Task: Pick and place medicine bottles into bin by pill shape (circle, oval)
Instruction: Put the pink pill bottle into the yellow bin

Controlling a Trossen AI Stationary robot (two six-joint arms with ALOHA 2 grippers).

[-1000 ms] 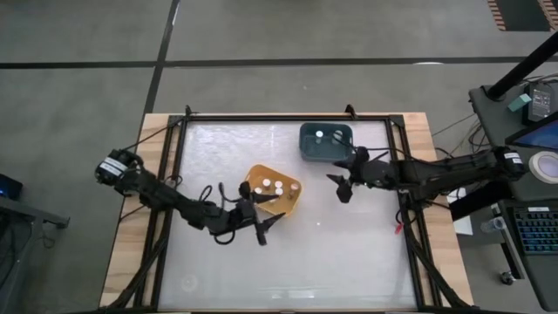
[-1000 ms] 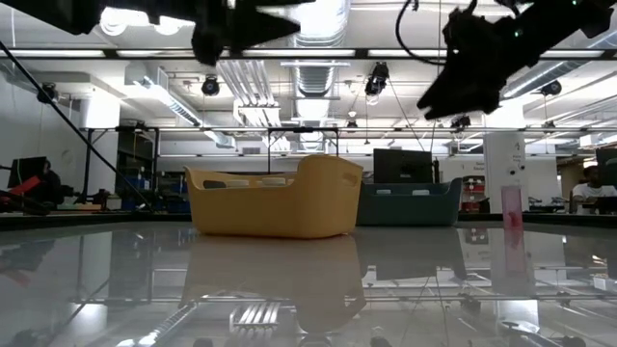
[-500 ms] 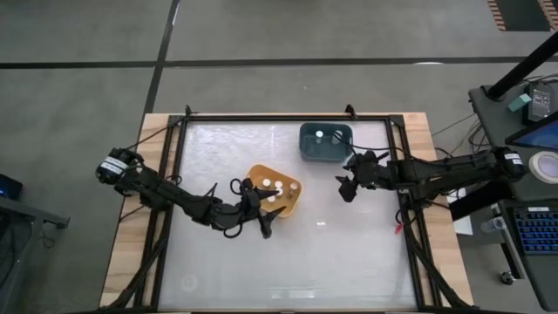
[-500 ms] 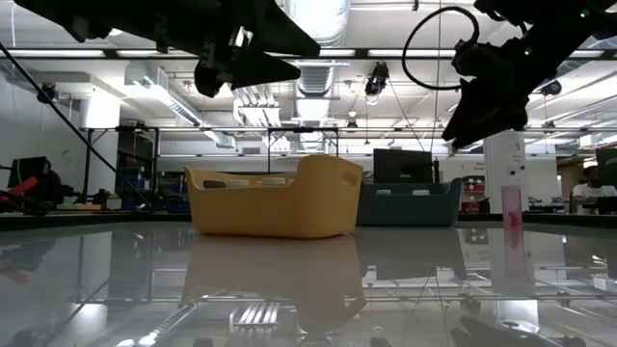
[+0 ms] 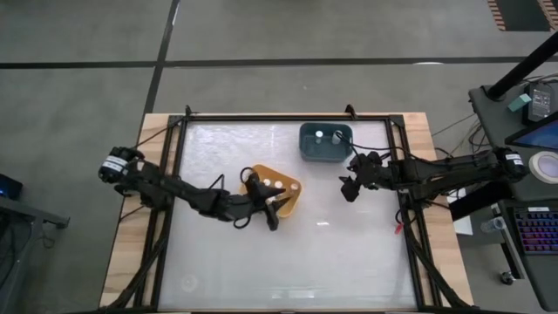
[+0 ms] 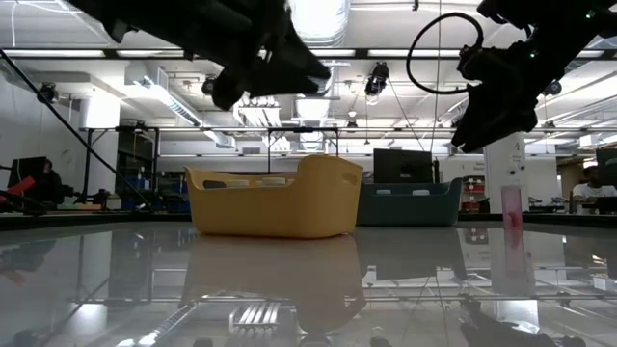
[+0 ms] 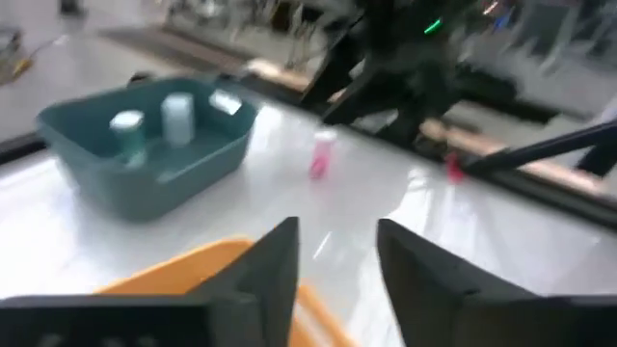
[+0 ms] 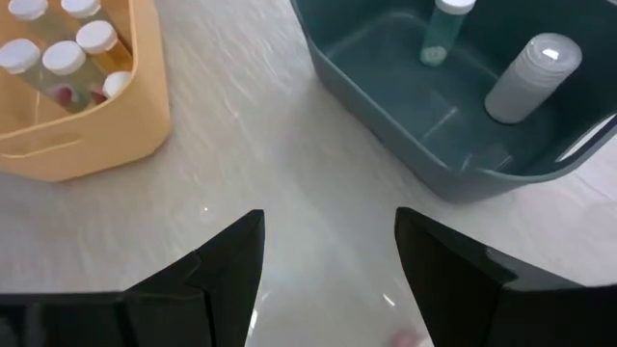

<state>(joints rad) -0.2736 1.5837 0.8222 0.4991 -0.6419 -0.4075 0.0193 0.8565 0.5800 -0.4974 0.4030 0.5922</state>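
Left gripper (image 5: 272,212) spread, empty, over my orange tub (image 5: 291,194) holding white-capped bottles (image 8: 67,58) | right gripper (image 5: 349,185) spread at 3 o'clock | teal tub (image 5: 324,142) at 1 o'clock | labels unreadable

Tabletop (image 5: 288,262): glossy white surface inside a black frame (image 5: 288,116), on a light wood base (image 5: 429,166). Grey tiled floor (image 5: 261,35) all around it. Desk at the right edge carries a keyboard (image 5: 534,228) and a roll of tape (image 5: 547,163). In the low view the room behind is a lab space (exposed ducting (image 6: 323,43), strip lights (image 6: 145,82) overhead), with a dark monitor (image 6: 403,164) and a white column (image 6: 503,164) past the tabletop. A person (image 6: 596,188) sits at the far right edge there.
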